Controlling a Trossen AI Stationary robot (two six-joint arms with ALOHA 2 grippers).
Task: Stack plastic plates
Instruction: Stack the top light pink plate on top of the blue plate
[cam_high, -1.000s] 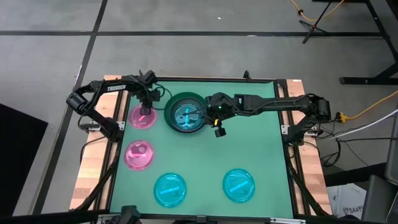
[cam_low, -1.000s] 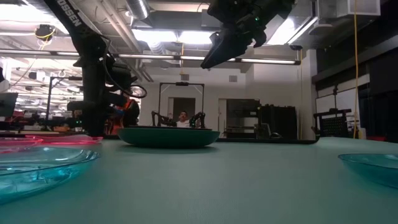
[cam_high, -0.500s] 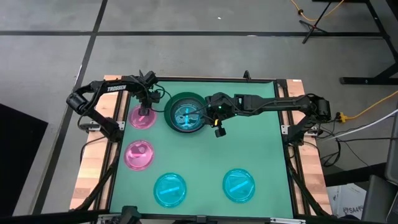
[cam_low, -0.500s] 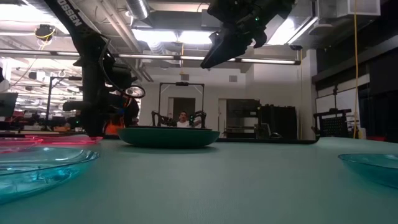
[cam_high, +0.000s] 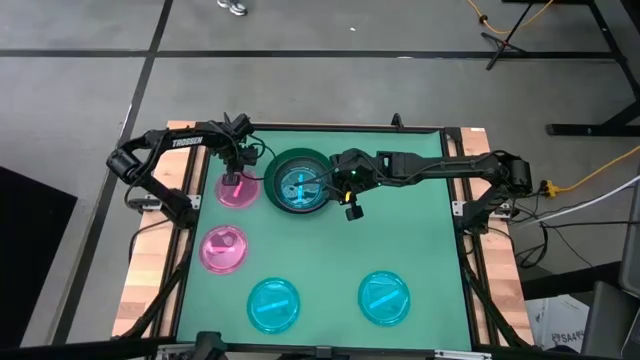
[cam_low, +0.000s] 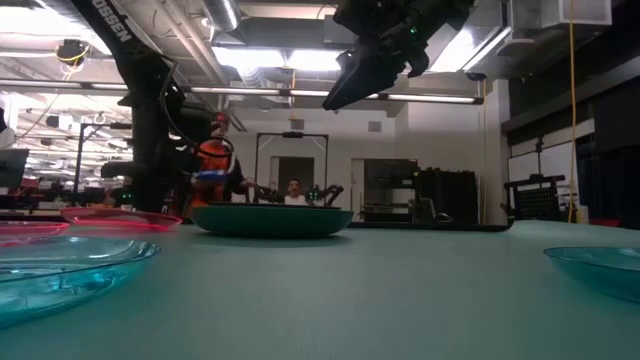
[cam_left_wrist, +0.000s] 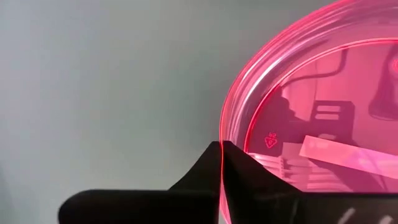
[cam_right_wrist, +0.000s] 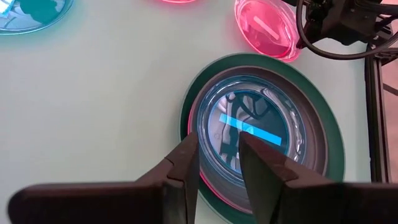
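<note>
1 overhead, 1 table-level, 2 wrist cameras, all near table (cam_high: 420, 250).

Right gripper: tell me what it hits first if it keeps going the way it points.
Likely the cyan plate on top of the stack in the green plate; the right gripper, open, points down at it from above. Depth is unclear.

Robotics lab: exposed ceiling ducts (cam_low: 270, 55), strip lights, other robot rig (cam_low: 290, 165) behind.
</note>
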